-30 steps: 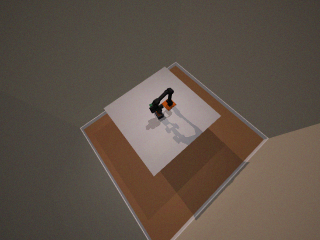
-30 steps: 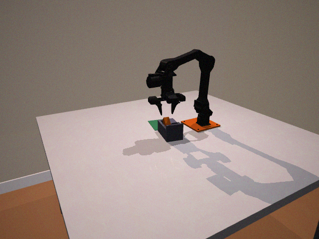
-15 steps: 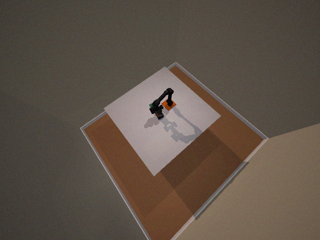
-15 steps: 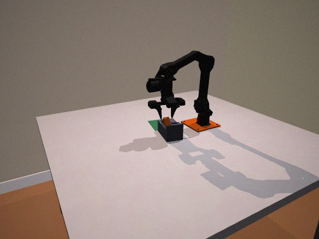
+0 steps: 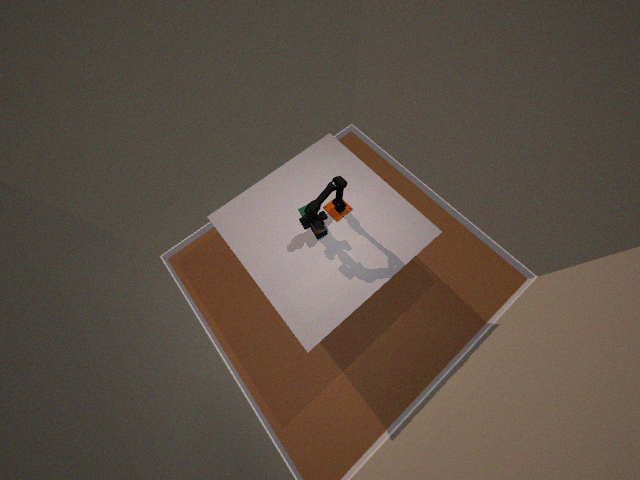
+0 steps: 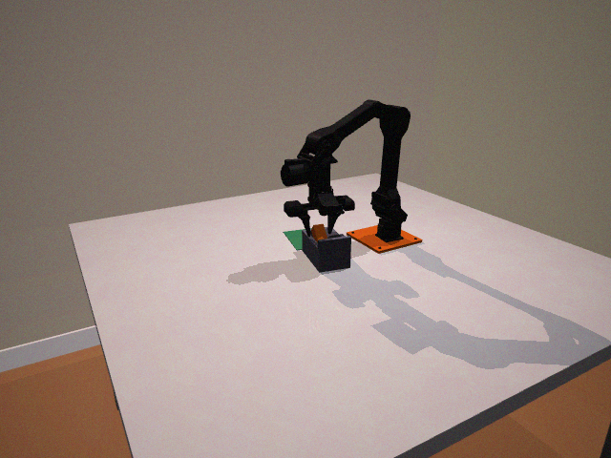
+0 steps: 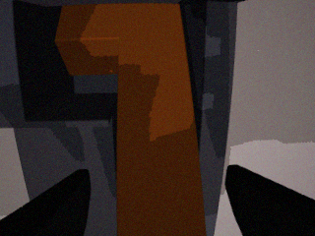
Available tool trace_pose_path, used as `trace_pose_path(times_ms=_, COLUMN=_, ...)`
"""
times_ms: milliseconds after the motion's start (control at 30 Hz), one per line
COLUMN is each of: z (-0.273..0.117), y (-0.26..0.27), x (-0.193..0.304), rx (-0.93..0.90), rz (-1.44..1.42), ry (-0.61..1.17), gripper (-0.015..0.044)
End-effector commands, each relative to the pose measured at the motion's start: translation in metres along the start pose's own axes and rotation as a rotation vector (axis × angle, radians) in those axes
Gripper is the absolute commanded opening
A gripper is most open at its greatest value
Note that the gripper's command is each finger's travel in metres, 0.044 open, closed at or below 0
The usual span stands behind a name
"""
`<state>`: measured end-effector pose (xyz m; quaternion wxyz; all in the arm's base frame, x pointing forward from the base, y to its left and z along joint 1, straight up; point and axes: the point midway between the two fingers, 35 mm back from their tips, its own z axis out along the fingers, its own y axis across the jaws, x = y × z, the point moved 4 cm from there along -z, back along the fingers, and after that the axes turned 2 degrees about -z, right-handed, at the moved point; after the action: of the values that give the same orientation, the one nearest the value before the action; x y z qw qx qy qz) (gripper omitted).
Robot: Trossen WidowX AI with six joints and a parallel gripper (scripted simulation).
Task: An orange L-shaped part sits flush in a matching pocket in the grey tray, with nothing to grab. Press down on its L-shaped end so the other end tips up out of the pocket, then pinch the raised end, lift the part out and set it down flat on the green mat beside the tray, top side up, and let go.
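Note:
The orange L-shaped part is tilted in the grey tray. Its L-shaped end sits low in the pocket at the top of the wrist view, and its straight end is raised above the tray top. My gripper is open, pointing down, with one finger on each side of the raised end. Gaps show between the part and both fingers in the wrist view. The green mat lies beside the tray, partly hidden behind it and the arm.
The orange base plate of the arm stands close to the tray on the white table. The tray walls rise around the pocket close to the fingers. Shadows of the arm fall across the table.

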<state>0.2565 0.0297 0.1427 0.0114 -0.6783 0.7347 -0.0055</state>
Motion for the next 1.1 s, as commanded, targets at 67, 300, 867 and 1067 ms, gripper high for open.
trace_pose_path(times_ms=67, z=0.001, y=0.000, x=0.000, rx=-0.001, rz=0.000, ry=0.000, gripper=0.0228)
trace_pose_path(times_ms=300, z=0.001, y=0.000, x=0.000, rx=-0.001, rz=0.000, ry=0.000, gripper=0.0102)
trace_pose_path(times_ms=867, z=-0.002, y=0.000, x=0.000, rx=-0.001, rz=-0.001, ry=0.000, gripper=0.0000)
trace_pose_path(times_ms=1067, z=-0.011, y=0.000, x=0.000, rx=-0.001, rz=-0.002, ry=0.002, gripper=0.0000)
